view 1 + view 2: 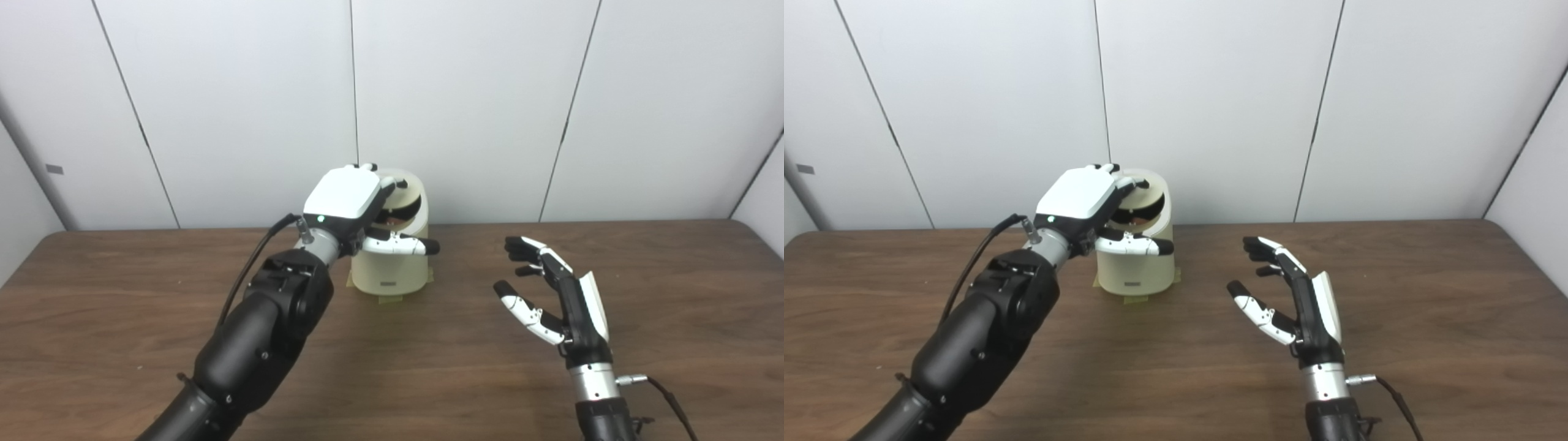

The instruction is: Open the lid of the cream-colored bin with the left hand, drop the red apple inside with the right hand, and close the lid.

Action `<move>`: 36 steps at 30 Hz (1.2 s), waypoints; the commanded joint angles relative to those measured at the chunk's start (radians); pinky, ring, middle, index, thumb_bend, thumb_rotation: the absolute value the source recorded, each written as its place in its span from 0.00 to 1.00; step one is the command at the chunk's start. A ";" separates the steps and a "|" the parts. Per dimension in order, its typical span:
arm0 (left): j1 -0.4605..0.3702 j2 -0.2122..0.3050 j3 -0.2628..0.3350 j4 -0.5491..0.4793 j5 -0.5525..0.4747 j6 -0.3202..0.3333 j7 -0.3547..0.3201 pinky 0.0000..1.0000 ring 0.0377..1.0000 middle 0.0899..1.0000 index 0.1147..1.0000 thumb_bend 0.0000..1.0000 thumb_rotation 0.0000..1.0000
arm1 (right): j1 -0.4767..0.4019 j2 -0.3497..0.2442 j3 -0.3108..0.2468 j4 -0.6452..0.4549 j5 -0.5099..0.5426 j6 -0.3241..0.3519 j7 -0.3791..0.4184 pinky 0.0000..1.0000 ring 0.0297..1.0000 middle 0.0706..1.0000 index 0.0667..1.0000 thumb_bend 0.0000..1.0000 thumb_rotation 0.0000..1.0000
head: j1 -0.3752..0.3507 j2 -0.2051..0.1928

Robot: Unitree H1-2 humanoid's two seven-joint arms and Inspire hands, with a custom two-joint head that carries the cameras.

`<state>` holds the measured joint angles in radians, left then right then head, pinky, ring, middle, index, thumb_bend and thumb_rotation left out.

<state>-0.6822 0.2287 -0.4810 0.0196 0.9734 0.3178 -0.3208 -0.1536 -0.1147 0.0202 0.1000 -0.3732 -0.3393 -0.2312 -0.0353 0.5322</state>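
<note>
The left hand [349,202] is raised at the top of the cream-colored bin [392,269], its white back plate turned up toward the cameras. Its fingers [392,182] curl over the front edge of the lid [409,195] and hold it tipped up, while the thumb [404,245] sticks out to the right across the front of the bin's body — so the hand is open, not closed on the lid. Its dark forearm runs down to the lower left edge of the picture, with a black cable [254,260] looping off the wrist.

The bin stands near the far edge of the wooden table [122,306], close to the white panelled wall [465,104], with strips of tape [392,299] showing under its base. With the lid tilted back, the opening is a dark gap, and a reddish-brown patch [1133,215] shows inside it; it sits where the red apple would lie, though too little of it is visible to be sure. No apple lies on the table.

Well to the right of the bin, the right hand [554,300] hovers over the table, palm turned inward to the left. Its fingers [527,248] are spread and lightly bent, the thumb [520,306] held apart below them, and nothing is in its grasp. Its wrist comes up from the bottom edge, with a cable trailing off to the right.
</note>
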 commanded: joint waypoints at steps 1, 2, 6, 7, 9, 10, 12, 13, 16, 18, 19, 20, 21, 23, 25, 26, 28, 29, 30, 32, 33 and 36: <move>-0.022 -0.008 0.009 -0.044 0.005 -0.010 0.001 1.00 0.97 0.85 0.87 0.99 0.96 | 0.012 0.011 -0.003 -0.023 0.002 -0.003 -0.007 0.61 0.71 0.71 0.72 0.32 0.53 | -0.003 0.005; -0.016 -0.009 0.008 -0.047 0.007 -0.011 -0.001 1.00 0.97 0.84 0.87 0.99 0.97 | 0.014 0.012 -0.004 -0.029 0.005 0.001 -0.005 0.61 0.71 0.71 0.71 0.32 0.53 | -0.004 0.008; 0.001 -0.012 0.000 -0.035 0.019 -0.016 -0.003 1.00 0.97 0.84 0.87 0.97 0.95 | 0.017 0.011 -0.006 -0.037 0.006 0.003 -0.004 0.60 0.70 0.71 0.71 0.31 0.54 | -0.008 0.015; 0.004 -0.012 0.000 -0.031 0.021 -0.018 -0.002 1.00 0.97 0.84 0.87 0.97 0.95 | 0.017 0.010 -0.006 -0.037 0.006 0.003 -0.004 0.60 0.70 0.71 0.71 0.31 0.53 | -0.008 0.015; 0.012 -0.011 -0.006 -0.014 0.031 -0.028 0.011 1.00 0.95 0.83 0.86 0.96 0.94 | 0.018 0.009 -0.006 -0.042 0.001 0.009 -0.003 0.60 0.70 0.71 0.71 0.32 0.54 | -0.008 0.017; 0.016 -0.011 -0.008 -0.007 0.036 -0.031 0.014 1.00 0.95 0.83 0.85 0.96 0.93 | 0.018 0.010 -0.007 -0.042 0.005 0.011 -0.002 0.60 0.70 0.71 0.71 0.32 0.54 | -0.008 0.017; 0.022 -0.009 -0.014 0.004 0.046 -0.036 0.017 1.00 0.95 0.83 0.86 0.95 0.91 | 0.018 0.010 -0.007 -0.043 0.008 0.011 0.000 0.60 0.70 0.71 0.71 0.32 0.53 | -0.008 0.017; 0.024 -0.007 -0.018 0.010 0.056 -0.042 0.021 1.00 0.95 0.83 0.86 0.95 0.91 | 0.018 0.009 -0.006 -0.042 0.009 0.008 0.000 0.60 0.70 0.71 0.71 0.31 0.53 | -0.008 0.017; 0.028 0.002 -0.031 0.028 0.076 -0.062 0.027 1.00 0.96 0.84 0.86 0.94 0.91 | 0.017 0.011 -0.007 -0.042 0.013 0.014 0.002 0.60 0.70 0.71 0.71 0.32 0.52 | -0.007 0.016; 0.035 0.002 -0.029 0.031 0.072 -0.076 0.024 1.00 0.95 0.84 0.85 0.95 0.90 | 0.017 0.010 -0.005 -0.045 0.018 0.018 0.007 0.60 0.70 0.71 0.71 0.33 0.53 | -0.007 0.017; 0.040 0.002 -0.029 0.030 0.070 -0.080 0.021 1.00 0.95 0.84 0.85 0.95 0.89 | 0.019 0.011 -0.005 -0.052 0.021 0.026 0.012 0.60 0.71 0.71 0.72 0.32 0.54 | -0.007 0.018; 0.044 0.001 -0.028 0.028 0.070 -0.080 0.016 1.00 0.95 0.84 0.85 0.94 0.87 | 0.021 0.012 -0.004 -0.060 0.024 0.034 0.017 0.61 0.71 0.72 0.72 0.32 0.55 | -0.008 0.019; 0.048 0.000 -0.028 0.027 0.072 -0.080 0.015 1.00 0.96 0.85 0.85 0.94 0.87 | 0.023 0.013 -0.003 -0.064 0.028 0.036 0.020 0.61 0.71 0.72 0.72 0.33 0.55 | -0.009 0.019; 0.054 -0.001 -0.030 0.028 0.077 -0.080 0.016 1.00 0.96 0.85 0.85 0.94 0.86 | 0.024 0.015 -0.003 -0.067 0.034 0.036 0.023 0.61 0.71 0.72 0.72 0.33 0.55 | -0.010 0.018; 0.057 -0.001 -0.034 0.029 0.085 -0.079 0.014 1.00 0.96 0.84 0.85 0.93 0.85 | 0.024 0.020 -0.004 -0.066 0.038 0.033 0.023 0.61 0.71 0.72 0.72 0.33 0.54 | -0.011 0.017; 0.057 0.000 -0.036 0.031 0.091 -0.079 0.012 1.00 0.96 0.84 0.85 0.93 0.85 | 0.024 0.020 -0.004 -0.067 0.034 0.036 0.022 0.61 0.71 0.72 0.72 0.33 0.53 | -0.012 0.018; 0.057 0.001 -0.040 0.037 0.097 -0.081 0.010 1.00 0.96 0.84 0.84 0.94 0.85 | 0.023 0.018 -0.005 -0.064 0.029 0.036 0.022 0.61 0.71 0.72 0.72 0.33 0.56 | -0.012 0.018; 0.057 0.001 -0.042 0.040 0.101 -0.081 0.009 1.00 0.95 0.83 0.84 0.94 0.86 | 0.023 0.018 -0.005 -0.064 0.029 0.036 0.022 0.61 0.71 0.72 0.72 0.33 0.56 | -0.012 0.018; 0.057 0.002 -0.043 0.045 0.103 -0.083 0.011 1.00 0.95 0.83 0.83 0.95 0.86 | 0.022 0.018 -0.005 -0.061 0.030 0.035 0.022 0.62 0.72 0.72 0.72 0.33 0.56 | -0.011 0.017; 0.057 0.003 -0.046 0.054 0.111 -0.087 0.017 1.00 0.94 0.83 0.83 0.96 0.88 | 0.022 0.019 -0.005 -0.061 0.035 0.041 0.025 0.61 0.71 0.72 0.72 0.34 0.57 | -0.011 0.017; 0.059 0.002 -0.042 0.056 0.108 -0.090 0.022 1.00 0.94 0.83 0.83 0.96 0.88 | 0.021 0.019 -0.005 -0.059 0.039 0.040 0.026 0.61 0.71 0.72 0.72 0.34 0.57 | -0.011 0.017; 0.073 -0.011 -0.014 0.049 0.087 -0.099 0.064 1.00 0.95 0.86 0.86 0.95 0.86 | 0.020 0.020 -0.006 -0.055 0.050 0.035 0.026 0.61 0.71 0.72 0.72 0.35 0.56 | -0.009 0.015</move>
<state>-0.6145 0.2216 -0.5008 0.0467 1.0808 0.2237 -0.2610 -0.1173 -0.1003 0.0167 0.0501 -0.3323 -0.2835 -0.2028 -0.0430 0.5461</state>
